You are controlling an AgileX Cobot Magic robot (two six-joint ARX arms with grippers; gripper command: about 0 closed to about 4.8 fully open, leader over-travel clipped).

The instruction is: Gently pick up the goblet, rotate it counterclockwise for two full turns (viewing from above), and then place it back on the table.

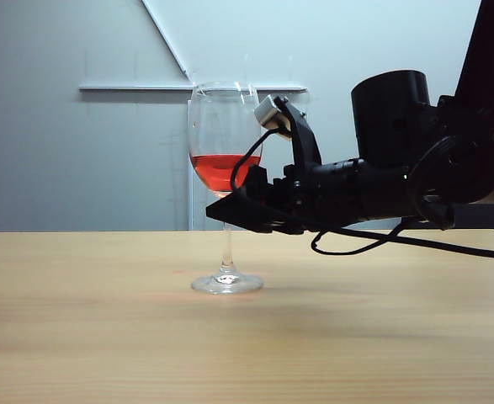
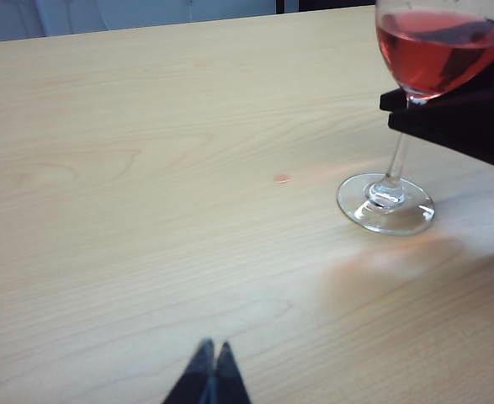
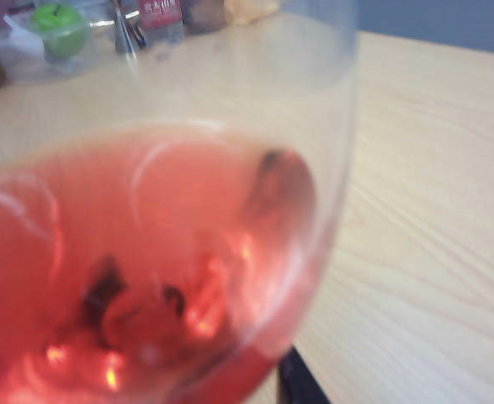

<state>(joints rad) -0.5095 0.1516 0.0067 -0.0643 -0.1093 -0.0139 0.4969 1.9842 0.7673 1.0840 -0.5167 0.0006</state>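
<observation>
At the goblet (image 1: 225,160) on the tabletop (image 1: 87,337), the half-open right claw (image 1: 230,210), holding nothing yet, is best closed softly under the bowl, while the left claw (image 2: 209,370) sits shut and empty nearby.

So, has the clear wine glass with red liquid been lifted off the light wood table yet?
No: in the exterior view the clear wine glass has its round foot flat on the light wood table, with the right gripper at its bowl's base.

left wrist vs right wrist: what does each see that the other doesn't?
Left wrist only: the goblet's stem and foot standing on the table, a small reddish spot on the wood, the shut left claw, and the right claw around the bowl's base.
Right wrist only: clutter at the table's far edge, including a green apple-like object.
Both: the bowl with red liquid, and tabletop.
</observation>
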